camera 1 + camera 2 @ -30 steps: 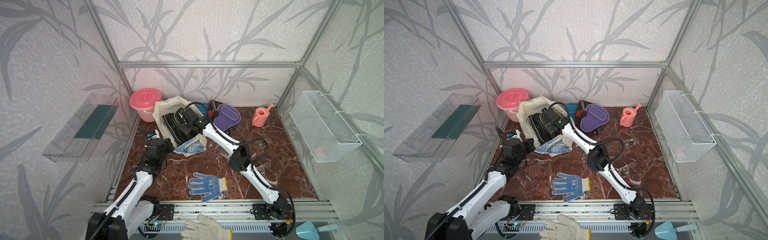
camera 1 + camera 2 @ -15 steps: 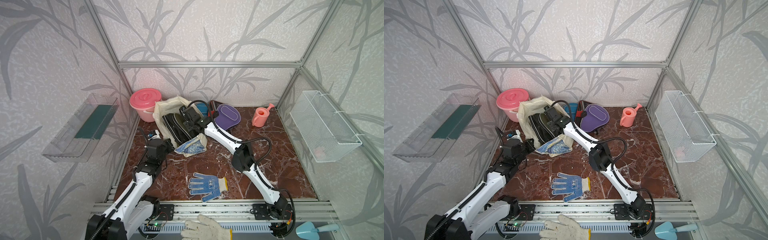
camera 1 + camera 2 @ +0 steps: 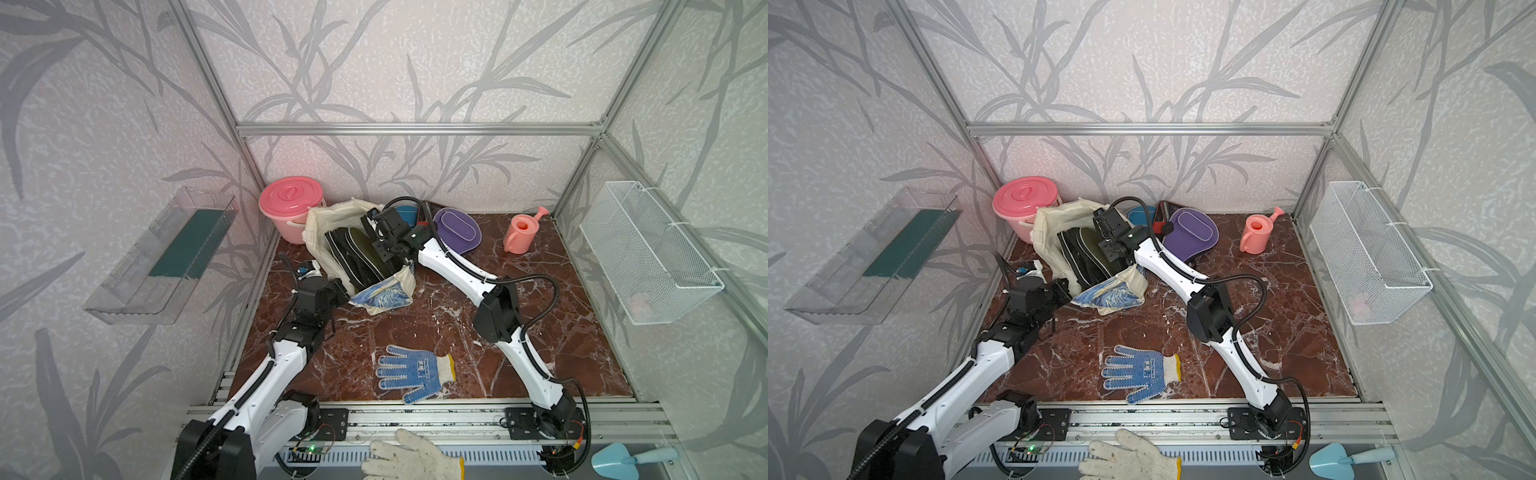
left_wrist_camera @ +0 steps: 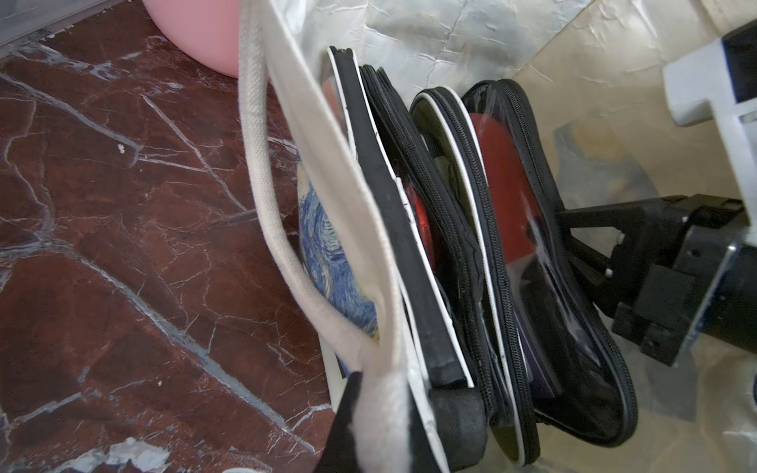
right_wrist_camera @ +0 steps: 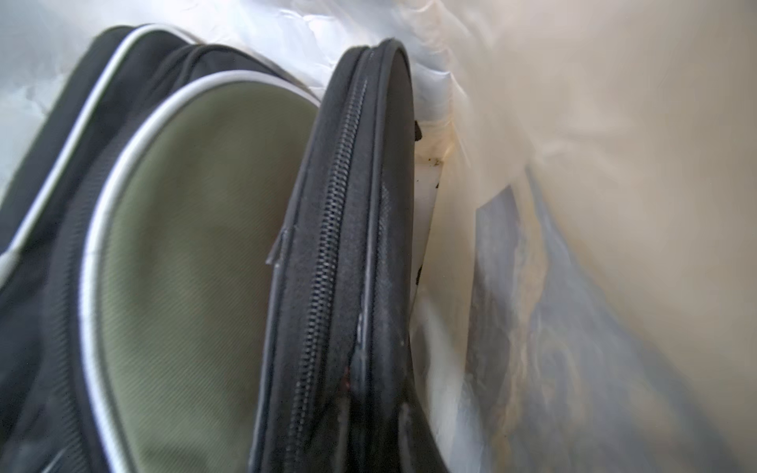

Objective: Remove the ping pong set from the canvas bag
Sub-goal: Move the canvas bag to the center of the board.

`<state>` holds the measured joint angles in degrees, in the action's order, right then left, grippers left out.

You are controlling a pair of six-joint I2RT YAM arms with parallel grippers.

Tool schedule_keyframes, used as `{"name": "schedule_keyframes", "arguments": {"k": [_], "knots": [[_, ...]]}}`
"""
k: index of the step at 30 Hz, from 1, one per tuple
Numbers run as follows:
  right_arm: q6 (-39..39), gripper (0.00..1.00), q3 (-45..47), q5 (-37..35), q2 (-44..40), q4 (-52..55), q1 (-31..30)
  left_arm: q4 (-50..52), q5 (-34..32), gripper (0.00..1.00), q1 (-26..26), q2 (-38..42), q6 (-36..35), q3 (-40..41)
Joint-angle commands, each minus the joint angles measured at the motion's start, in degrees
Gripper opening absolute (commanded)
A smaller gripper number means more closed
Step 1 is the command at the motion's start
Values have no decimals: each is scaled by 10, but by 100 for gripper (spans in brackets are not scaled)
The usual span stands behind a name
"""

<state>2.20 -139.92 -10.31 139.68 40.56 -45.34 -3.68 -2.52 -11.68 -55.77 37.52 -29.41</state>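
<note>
The cream canvas bag (image 3: pixel 320 220) (image 3: pixel 1046 226) lies at the back left with its mouth open and its starry print panel (image 3: pixel 382 293) towards the front. Several zip cases of the ping pong set (image 3: pixel 353 253) stand on edge inside it. My left gripper (image 3: pixel 343 291) (image 4: pixel 377 430) is shut on the bag's cloth rim at its near corner. My right gripper (image 3: pixel 380 245) (image 4: pixel 565 241) reaches into the bag and is shut on the rim of a clear-fronted pack (image 4: pixel 504 184) (image 5: pixel 344 245) that shows a red paddle. An olive case (image 5: pixel 196 245) stands beside that pack. A purple case (image 3: pixel 457 232) and a blue case (image 3: pixel 405 214) lie outside the bag by the back wall.
A pink lidded bucket (image 3: pixel 291 203) stands behind the bag. A pink watering can (image 3: pixel 519 232) is at the back right. A blue-dotted glove (image 3: pixel 411 372) lies near the front edge. A wire basket (image 3: pixel 648 253) hangs on the right wall and a clear shelf (image 3: pixel 166 257) on the left.
My right gripper has risen a little and its jaws have closed on the pack's rim. The left arm and the bag have stayed still.
</note>
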Motion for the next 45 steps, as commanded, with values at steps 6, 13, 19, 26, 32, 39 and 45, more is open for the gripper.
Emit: {"name": "schedule_keyframes", "arguments": {"k": [6,13,19,26,32,39,45], "knots": [[-7,0,50,40,-116,-11,-17,4,-9,0,-2,-22,-12,-21],[-8,0,105,38,-165,-49,-22,10,5,0,-2,-36,-17,-37],[0,0,165,43,-211,-88,-22,12,14,0,-3,-57,-11,-50],[0,0,194,52,-252,-95,-22,17,14,0,-3,-65,-9,-58],[2,0,198,61,-269,-96,-23,26,9,0,-3,-67,-3,-64],[0,0,192,64,-279,-94,-23,47,-1,0,-2,-71,-1,-81],[5,0,186,73,-287,-92,-23,83,-45,0,-2,-39,11,-87]]}}
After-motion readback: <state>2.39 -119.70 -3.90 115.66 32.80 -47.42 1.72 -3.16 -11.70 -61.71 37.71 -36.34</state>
